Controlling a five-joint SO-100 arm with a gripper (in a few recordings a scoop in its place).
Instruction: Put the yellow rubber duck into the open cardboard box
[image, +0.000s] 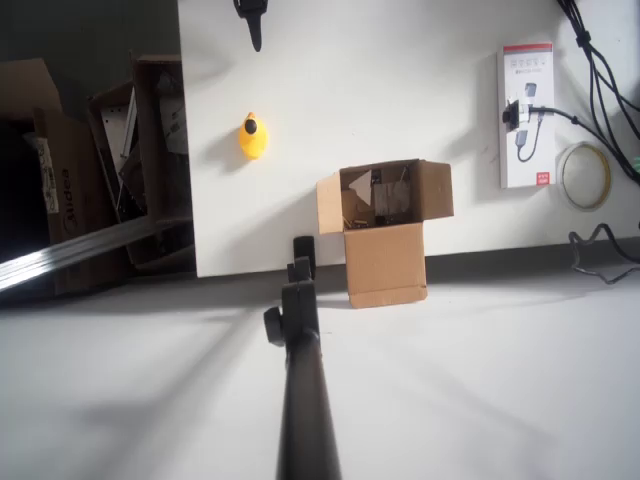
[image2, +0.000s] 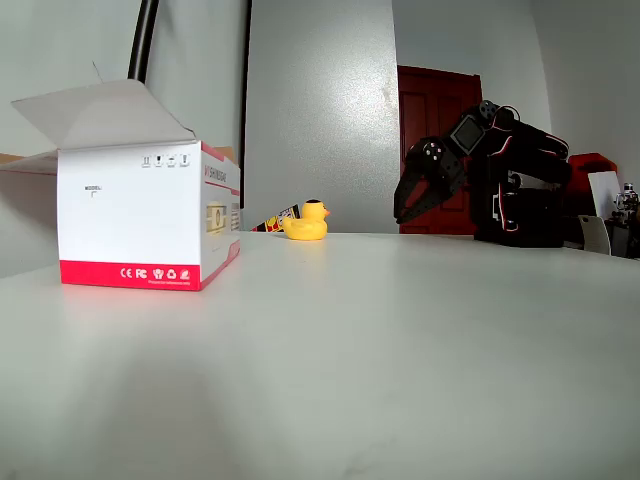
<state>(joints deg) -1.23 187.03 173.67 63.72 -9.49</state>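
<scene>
Near the left edge of the white desk (image: 400, 100) in the overhead view, the small rounded yellow rubber duck (image: 253, 137) sits untouched, apart from the open brown cardboard box (image: 384, 232) at the bottom edge. The black hand (image2: 420, 198) hangs empty, whether open or clenched unclear; pickup and drop remain.

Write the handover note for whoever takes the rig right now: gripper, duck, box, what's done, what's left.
Gripper: holds nothing, hangs above the table, pointing down; whether it is open or shut cannot be told.
Duck: upright on the table, untouched, apart from the gripper.
Cardboard box: at the table's edge in the overhead view, flaps open, scraps inside, no duck in it.
Done: nothing yet.
Left: reach the duck, grasp it, carry it over the box, drop it in.
</scene>
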